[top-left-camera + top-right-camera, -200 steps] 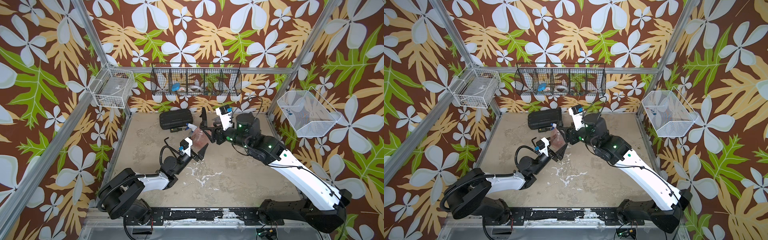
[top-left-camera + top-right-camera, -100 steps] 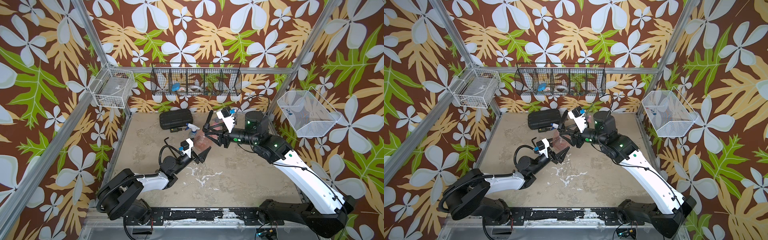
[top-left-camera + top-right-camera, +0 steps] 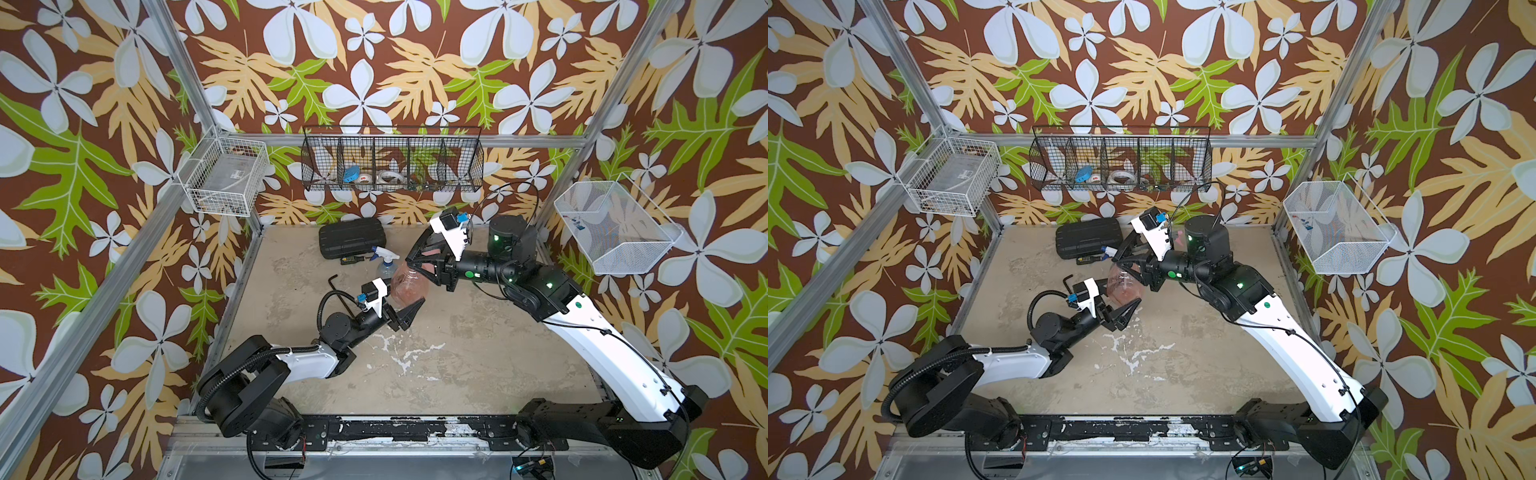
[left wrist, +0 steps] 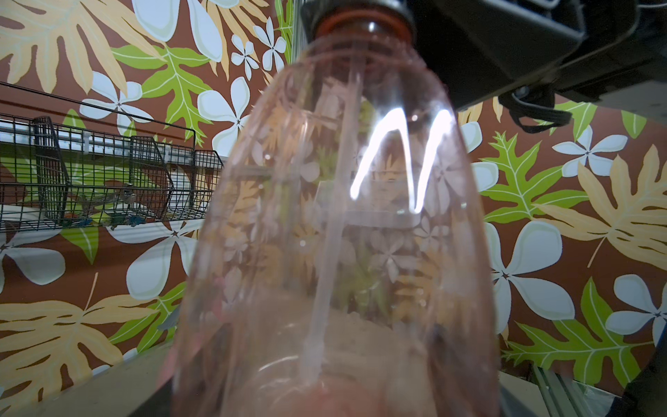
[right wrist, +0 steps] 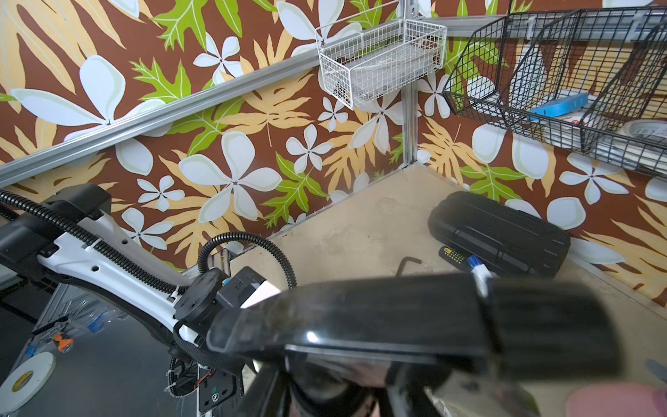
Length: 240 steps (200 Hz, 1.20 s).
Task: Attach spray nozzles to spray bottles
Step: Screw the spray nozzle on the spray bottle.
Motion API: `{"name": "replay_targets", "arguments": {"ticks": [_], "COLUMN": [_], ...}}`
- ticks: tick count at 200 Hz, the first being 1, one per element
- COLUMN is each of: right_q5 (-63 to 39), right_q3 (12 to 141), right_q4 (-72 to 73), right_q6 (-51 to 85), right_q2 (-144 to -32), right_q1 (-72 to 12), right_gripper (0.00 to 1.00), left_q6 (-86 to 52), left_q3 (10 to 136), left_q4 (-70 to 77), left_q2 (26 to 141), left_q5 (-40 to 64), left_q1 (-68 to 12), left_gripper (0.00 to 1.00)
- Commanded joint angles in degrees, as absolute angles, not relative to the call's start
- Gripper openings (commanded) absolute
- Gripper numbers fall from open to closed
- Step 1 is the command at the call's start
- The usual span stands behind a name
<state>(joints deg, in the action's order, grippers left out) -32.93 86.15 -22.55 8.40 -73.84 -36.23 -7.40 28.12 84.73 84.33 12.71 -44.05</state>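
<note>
My left gripper (image 3: 405,308) (image 3: 1125,309) is shut on the base of the translucent orange spray bottle (image 3: 409,286) (image 3: 1123,284) (image 4: 339,234), which it holds tilted above the table. A black spray nozzle (image 5: 361,317) (image 4: 310,14) sits on the bottle's neck. My right gripper (image 3: 413,262) (image 3: 1119,259) is at that neck, its jaws closed round the nozzle's collar. A clear bluish bottle with a white and blue nozzle (image 3: 384,259) stands just behind. The pink bottle is mostly hidden behind my right arm, and only a pink bit (image 3: 1179,239) shows.
A black ribbed case (image 3: 351,237) lies at the back of the table with a small black and yellow item (image 3: 351,260) beside it. A black hex key (image 3: 334,282) lies left of the bottles. Wire baskets (image 3: 392,160) (image 3: 226,176) (image 3: 615,228) hang on the walls.
My right wrist has turned and its jaws have narrowed onto the black nozzle at the bottle's neck. The left gripper and the orange bottle have shifted and turned slightly.
</note>
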Motion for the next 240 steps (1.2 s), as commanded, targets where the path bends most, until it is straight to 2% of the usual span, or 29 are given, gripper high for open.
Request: {"name": "replay_targets", "arguments": {"ticks": [1,13,52,94,128,168,192,218,225,240], "right_q5": [-33.64,-33.65,-31.79,-19.65,-3.48,14.87,16.89,16.48,13.97,1.25], "right_q3": [85.8,85.63,85.05,83.55,85.59,82.68,81.0,82.84,83.85,86.77], "right_q4": [-20.7,-20.27,-19.95,-19.37,-21.93,-21.0,-19.94,-20.57,-20.53,-22.65], "right_q6": [10.33,10.89,12.45,16.19,20.29,33.02,38.1,34.52,30.76,21.15], "right_q2": [-73.84,-73.96,-74.31,-74.74,-77.37,-78.48,-78.84,-78.91,-78.71,-78.31], "right_q1": [-36.2,-36.3,-36.93,-40.77,-47.41,-52.37,-52.9,-52.82,-52.54,-50.52], "right_gripper": [0.31,0.27,0.0,0.0,0.0,0.0,0.0,0.0,0.09,0.44], "left_q6": [-6.42,-6.41,-5.15,-2.19,0.25,0.76,0.66,0.93,1.21,1.23], "left_q3": [28.96,29.19,30.45,32.39,33.28,32.36,32.09,31.1,30.77,29.81], "left_q4": [87.3,87.28,85.03,82.93,80.88,80.83,80.8,80.86,80.86,80.34], "left_q2": [84.26,84.41,84.29,84.46,84.43,83.86,83.68,83.35,83.18,82.59], "left_q5": [14.68,14.59,10.75,3.43,-2.83,-11.55,-13.01,-11.5,-10.51,-7.02], "left_q1": [-44.03,-44.01,-44.03,-44.03,-44.21,-44.38,-44.48,-44.43,-44.47,-44.1], "left_gripper": [0.6,0.6,0.6,0.59,0.59,0.59,0.59,0.59,0.59,0.59]}}
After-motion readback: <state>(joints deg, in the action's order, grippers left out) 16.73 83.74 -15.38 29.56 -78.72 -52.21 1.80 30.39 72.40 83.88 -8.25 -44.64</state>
